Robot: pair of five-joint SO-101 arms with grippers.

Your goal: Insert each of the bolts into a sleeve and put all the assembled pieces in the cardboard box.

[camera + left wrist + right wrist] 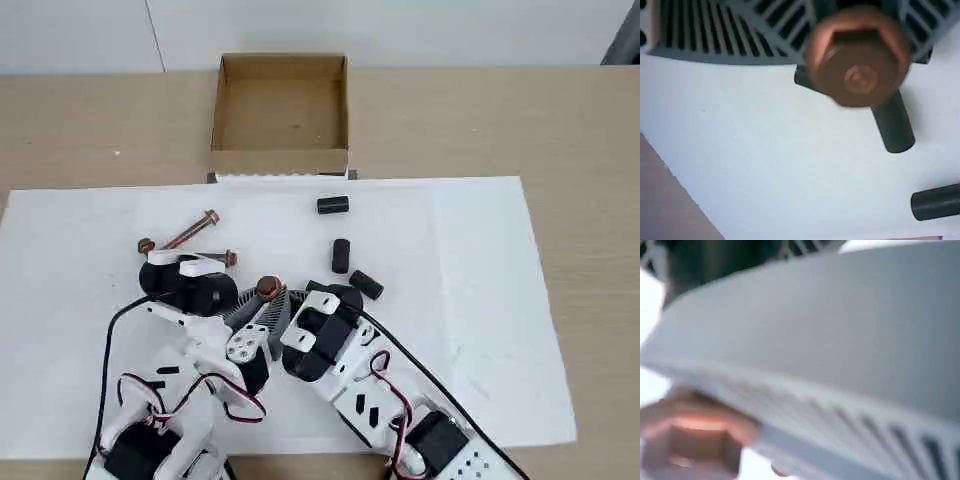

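Note:
My left gripper point(266, 300) sits near the front middle of the white paper point(480, 300), shut on a copper bolt point(268, 288) whose hex head point(857, 60) faces its wrist camera between grey ribbed fingers point(715, 30). My right gripper point(302, 300) is pressed close against it from the right, with the bolt head point(690, 440) beside it. Three more bolts point(190, 231) point(220, 257) lie to the left. Three black sleeves point(333, 205) point(341, 255) point(366, 285) lie loose beyond the grippers; two appear in the left wrist view point(892, 125) point(935, 200). The cardboard box point(280, 160) stands empty at the back.
The paper covers most of the wooden table point(580, 130). Both arms crowd its front middle, with cables point(110, 350) looping at the left. Bare paper stretches away on the right side.

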